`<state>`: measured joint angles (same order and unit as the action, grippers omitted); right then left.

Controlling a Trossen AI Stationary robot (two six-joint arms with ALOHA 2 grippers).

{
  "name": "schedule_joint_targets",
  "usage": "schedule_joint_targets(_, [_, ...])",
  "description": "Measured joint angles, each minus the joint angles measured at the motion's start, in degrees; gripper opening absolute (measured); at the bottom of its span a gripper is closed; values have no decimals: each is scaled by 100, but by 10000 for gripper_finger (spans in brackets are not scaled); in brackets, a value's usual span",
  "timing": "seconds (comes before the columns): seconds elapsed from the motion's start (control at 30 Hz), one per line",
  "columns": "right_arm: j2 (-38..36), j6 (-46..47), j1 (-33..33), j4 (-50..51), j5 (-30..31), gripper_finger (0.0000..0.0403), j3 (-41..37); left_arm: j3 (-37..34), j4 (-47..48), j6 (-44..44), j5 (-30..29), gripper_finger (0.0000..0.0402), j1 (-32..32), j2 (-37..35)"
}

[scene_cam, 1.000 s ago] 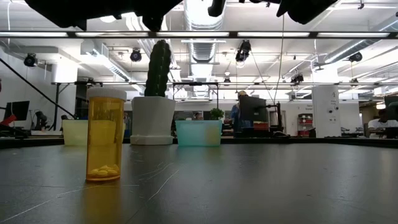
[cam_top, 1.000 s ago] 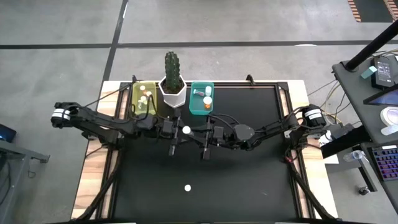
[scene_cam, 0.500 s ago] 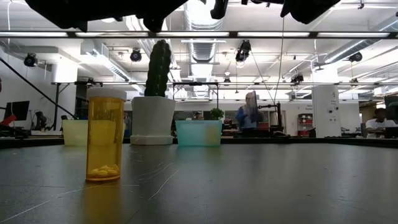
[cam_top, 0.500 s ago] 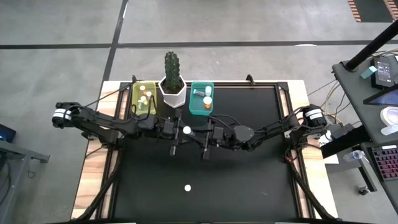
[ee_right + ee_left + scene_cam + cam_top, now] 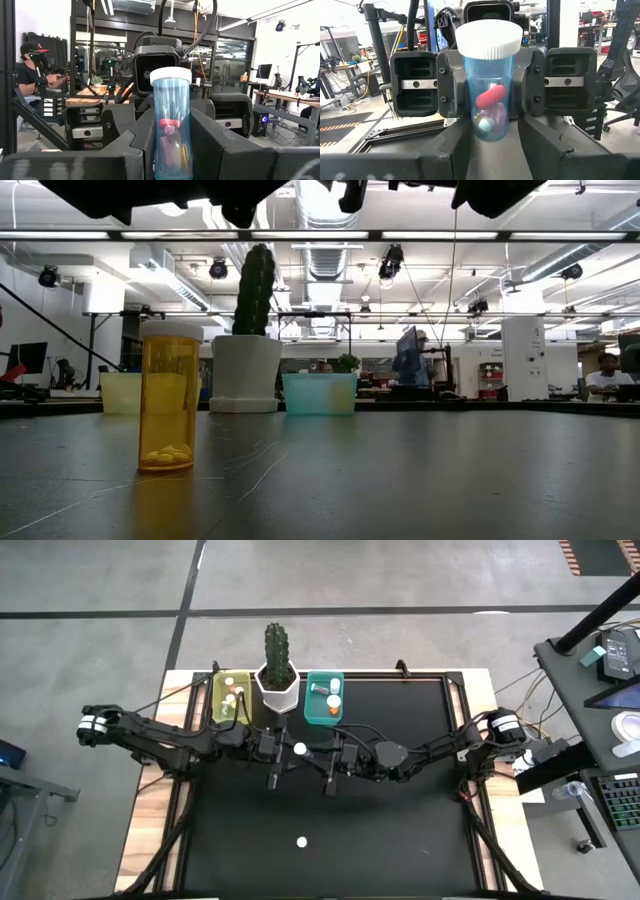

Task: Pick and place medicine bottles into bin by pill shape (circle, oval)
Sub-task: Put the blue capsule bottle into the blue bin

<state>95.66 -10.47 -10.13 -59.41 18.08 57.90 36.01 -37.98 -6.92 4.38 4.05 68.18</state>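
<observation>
No readable text, label, brand, number or sign is found in any view; the bottles, bins and pot are seen without legible lettering.

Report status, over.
Left gripper and right gripper both clamped on one blue bottle, mid-air. Orange bottle stands alone on the table. Nothing in the way.

open-plan robotics lab: exposed ceiling ducts [image 5: 320, 205], workbench monitors [image 5: 25, 358]
</observation>
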Motion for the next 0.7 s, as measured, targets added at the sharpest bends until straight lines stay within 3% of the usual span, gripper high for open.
schedule_joint_targets(0.13, [0,34,0,16,-3,93,-1,0,-35,0,-3,132,0,2])
schedule_joint_targets(0.37, [0,-5,0,35,-16,93,-2,0,-39,9,-28,70,0,-3])
schedule_joint_targets(0.7, [2,60,0,81,-6,100,-3,0,-12,27,-30,73,0,-2])
